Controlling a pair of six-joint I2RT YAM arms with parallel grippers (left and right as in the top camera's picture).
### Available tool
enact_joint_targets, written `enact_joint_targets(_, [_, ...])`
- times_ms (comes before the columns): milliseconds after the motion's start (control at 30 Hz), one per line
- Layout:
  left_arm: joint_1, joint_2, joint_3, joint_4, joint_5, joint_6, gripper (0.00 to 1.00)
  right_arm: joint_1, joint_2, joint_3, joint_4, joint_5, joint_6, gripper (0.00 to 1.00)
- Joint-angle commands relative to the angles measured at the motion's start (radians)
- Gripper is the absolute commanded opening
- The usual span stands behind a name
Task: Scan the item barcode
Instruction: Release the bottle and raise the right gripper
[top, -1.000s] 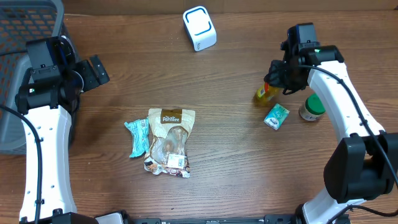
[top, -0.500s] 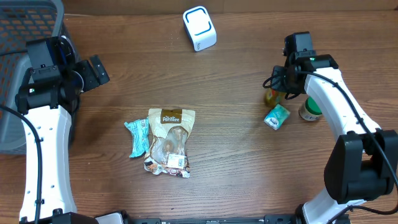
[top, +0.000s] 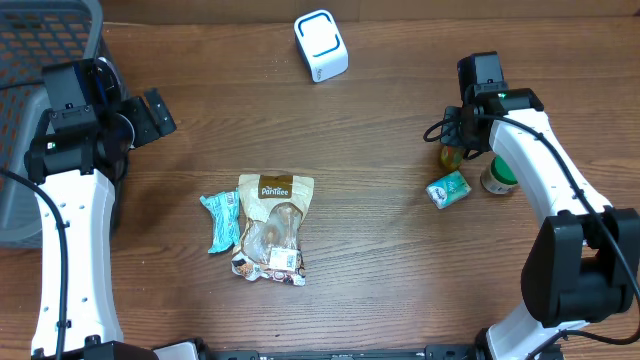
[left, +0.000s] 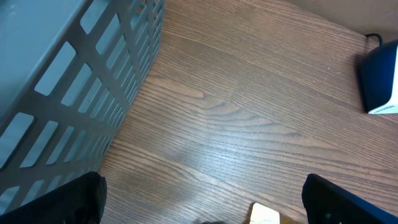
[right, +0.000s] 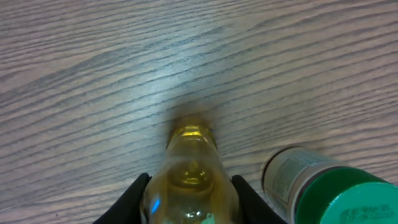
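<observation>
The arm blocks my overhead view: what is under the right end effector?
A yellow bottle sits between the right end effector's fingers, reaching down to the table, with a green-lidded jar beside it. The bottle's base and far side are covered, so no barcode shows.

Grips a yellow bottle (top: 452, 157) with the right gripper (top: 455, 147), near a teal carton (top: 447, 189) and green-lidded jar (top: 501, 174). Hangs the left gripper (top: 157, 114) wide open beside a grey basket (top: 45, 40). Shows a white scanner (top: 321, 45) far back, a snack pouch (top: 272, 228) touching a teal wrapper (top: 221, 220).
</observation>
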Motion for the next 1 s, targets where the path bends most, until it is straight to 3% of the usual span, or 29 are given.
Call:
enact_joint_targets(0, [-0.002, -0.006, 0.023, 0.0, 0.001, 0.019, 1.0, 0.0, -0.01, -0.01, 0.001, 0.006, 0.006, 0.49])
enact_joint_targets(33, [-0.002, -0.006, 0.023, 0.0, 0.001, 0.019, 1.0, 0.0, -0.01, -0.01, 0.001, 0.006, 0.006, 0.58])
enact_joint_targets(200, [-0.002, -0.006, 0.023, 0.0, 0.001, 0.019, 0.99, 0.0, -0.012, 0.037, -0.027, 0.006, 0.006, 0.86])
enact_joint_targets(367, [-0.002, -0.006, 0.023, 0.0, 0.001, 0.019, 1.0, 0.0, -0.013, 0.125, -0.105, 0.006, 0.006, 1.0])
enact_joint_targets(800, [-0.002, -0.006, 0.023, 0.0, 0.001, 0.019, 0.99, 0.0, -0.024, 0.439, -0.335, -0.005, 0.006, 1.0])
enact_joint_targets(967, [-0.002, -0.006, 0.023, 0.0, 0.001, 0.019, 1.0, 0.0, -0.024, 0.55, -0.422, -0.149, 0.006, 1.0])
